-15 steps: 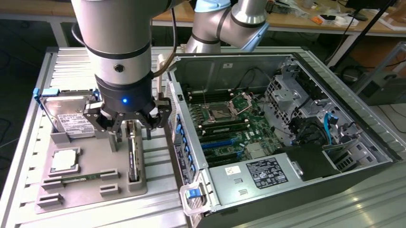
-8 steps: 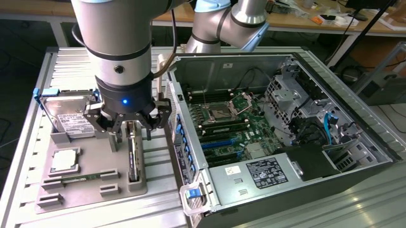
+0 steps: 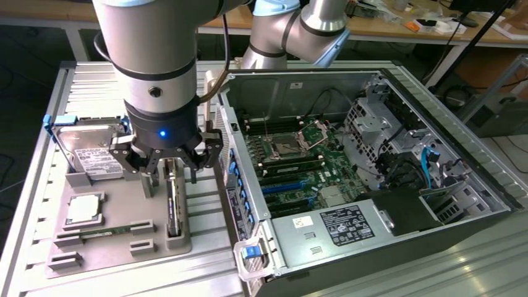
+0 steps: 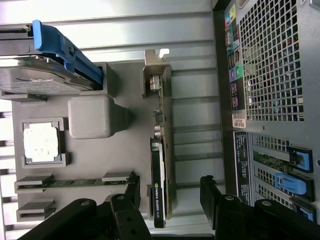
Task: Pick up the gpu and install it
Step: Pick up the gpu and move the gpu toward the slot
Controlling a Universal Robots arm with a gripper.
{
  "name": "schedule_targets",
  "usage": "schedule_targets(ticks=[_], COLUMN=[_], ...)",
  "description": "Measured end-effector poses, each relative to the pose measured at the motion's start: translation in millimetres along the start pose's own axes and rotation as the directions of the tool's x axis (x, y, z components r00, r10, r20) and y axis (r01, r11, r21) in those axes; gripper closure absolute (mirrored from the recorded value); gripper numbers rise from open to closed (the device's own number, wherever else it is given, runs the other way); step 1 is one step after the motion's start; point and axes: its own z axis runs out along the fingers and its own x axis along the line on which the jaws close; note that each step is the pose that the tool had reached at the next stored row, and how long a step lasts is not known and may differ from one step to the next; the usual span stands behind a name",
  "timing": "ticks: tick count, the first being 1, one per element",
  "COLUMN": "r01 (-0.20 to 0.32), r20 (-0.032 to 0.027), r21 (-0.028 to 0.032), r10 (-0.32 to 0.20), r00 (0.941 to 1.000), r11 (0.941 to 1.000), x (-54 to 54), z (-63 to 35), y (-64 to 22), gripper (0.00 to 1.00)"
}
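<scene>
Pincer (image 3: 170, 170) wide open, holding nothing, astride the graphics card (image 3: 173, 207), which stands edge-on in the grey tray (image 3: 107, 247) beside the computer case (image 3: 371, 154). Likely best: centre on the card, clamp its flat faces (not the bracket).

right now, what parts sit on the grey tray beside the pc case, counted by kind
hard drive: 1
cpu: 1
memory stick: 1
gpu: 1
total: 4
</scene>
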Motion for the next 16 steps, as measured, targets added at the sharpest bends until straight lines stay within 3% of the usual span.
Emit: schedule_targets(ticks=[16], r01=[0.0], r20=[0.0], r21=[0.0], r10=[0.0], r00=[1.0], r11=[1.0], x=[0.1], z=[4.7], y=[-0.2], gripper=[0.4])
